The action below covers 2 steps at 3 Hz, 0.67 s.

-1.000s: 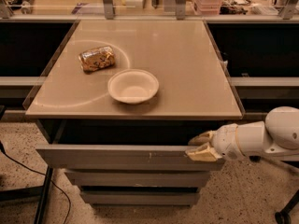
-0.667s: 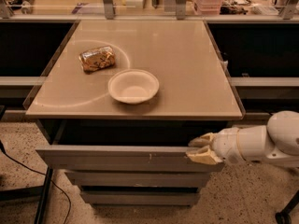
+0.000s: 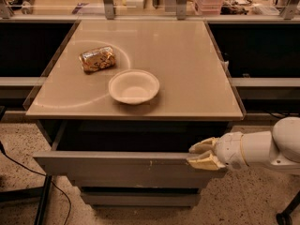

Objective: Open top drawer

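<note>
Change: top drawer (image 3: 117, 168) stays pulled out
Gripper (image 3: 190, 155): under table's (image 3: 187, 69) front right corner, fingers straddling drawer rim
Hidden: drawer interior, dark

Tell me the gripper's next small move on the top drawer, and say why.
Probably a short, straight pull toward the camera. The gripper straddles the top drawer at the right end of its front edge, and the drawer stands only partly out, its dark interior showing as a narrow strip.

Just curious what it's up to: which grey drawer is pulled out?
The top drawer: its front stands forward, dark gap behind, gripper straddling its right end. The lower drawers sit further back.
</note>
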Available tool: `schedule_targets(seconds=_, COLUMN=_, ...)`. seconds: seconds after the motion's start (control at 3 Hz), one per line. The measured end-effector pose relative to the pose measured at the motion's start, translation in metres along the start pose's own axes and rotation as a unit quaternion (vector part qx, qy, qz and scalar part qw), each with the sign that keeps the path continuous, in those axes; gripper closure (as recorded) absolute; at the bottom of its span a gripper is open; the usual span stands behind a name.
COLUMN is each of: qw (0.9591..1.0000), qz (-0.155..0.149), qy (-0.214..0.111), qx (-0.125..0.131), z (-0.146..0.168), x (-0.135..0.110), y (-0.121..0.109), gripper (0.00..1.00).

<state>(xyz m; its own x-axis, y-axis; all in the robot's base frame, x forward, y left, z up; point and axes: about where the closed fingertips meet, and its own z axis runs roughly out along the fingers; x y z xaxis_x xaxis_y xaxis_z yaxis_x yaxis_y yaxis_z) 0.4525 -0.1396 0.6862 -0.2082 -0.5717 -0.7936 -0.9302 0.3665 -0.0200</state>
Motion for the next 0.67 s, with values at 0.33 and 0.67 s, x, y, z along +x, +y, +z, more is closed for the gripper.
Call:
schedule_targets(seconds=0.33, qw=1.0000, qz=0.000, qy=0.000, qx=0.000, z=0.000, x=0.000, y=0.000, gripper=0.84)
schedule_targets(seconds=0.67, qw=0.9998, qz=0.011, qy=-0.003, qx=0.015, z=-0.008, x=0.005, y=0.013, gripper=1.00)
